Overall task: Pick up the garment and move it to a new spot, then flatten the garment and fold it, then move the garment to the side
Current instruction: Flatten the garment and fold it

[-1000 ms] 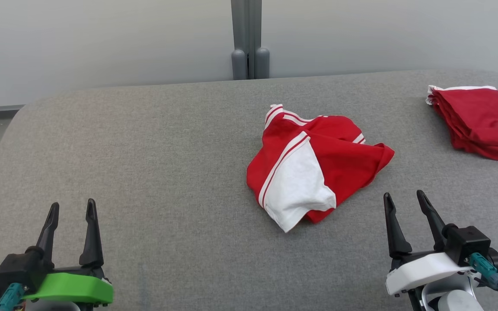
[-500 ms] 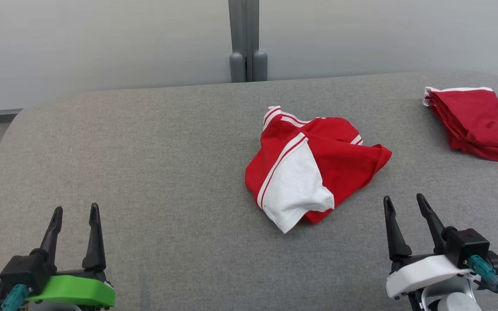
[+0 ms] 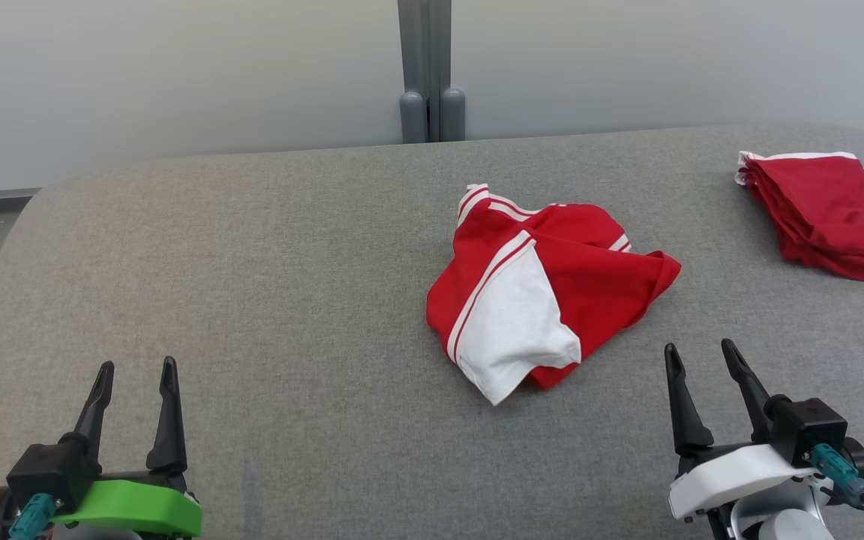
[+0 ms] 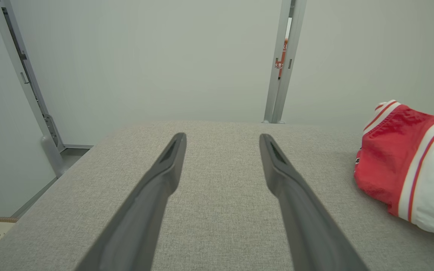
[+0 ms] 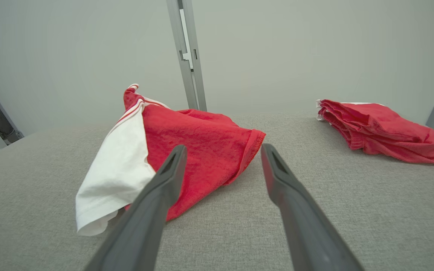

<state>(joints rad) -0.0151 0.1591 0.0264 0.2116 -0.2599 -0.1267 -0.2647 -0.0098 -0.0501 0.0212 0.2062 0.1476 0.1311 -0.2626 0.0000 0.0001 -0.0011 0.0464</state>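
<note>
**Item:** garment [image 3: 552, 292]. Red knit, with a white panel [image 3: 514, 322] and white-striped trim.

**State:** crumpled into a loose heap, layers folded over one another. Not flattened, not folded.

**Location:** on the grey table [image 3: 252, 300], right of centre. It lies ahead of the right gripper [image 3: 699, 345] and to its left, near but apart. It is well apart from the left gripper [image 3: 138, 363], and also apart from a red pile [image 3: 829, 217] at the far right corner.

**Grippers:** both released, jaws spread wide with nothing between them, low over the near part of the table.

**Handling (judged):**
- Light, soft and limp.
- Likely to sag and unfurl once lifted, so it will not keep its shape.
- Not fragile.
- Knit cloth should give the fingers fair purchase, with little risk of slipping.
- The cloth-covered table may drag on it if it is pulled rather than lifted.

**Grasp points (judged):**
- The stitched hem [image 3: 661, 264] at the right corner is nearest the right gripper and stands slightly proud of the table, so it is the best first pinch.
- The striped band [image 3: 477, 196] at the far edge is firmer and thicker, a second hold for spreading.
- The front tip of the white panel is a loose flap. Pinched alone it may peel open without lifting the bulk.
</note>
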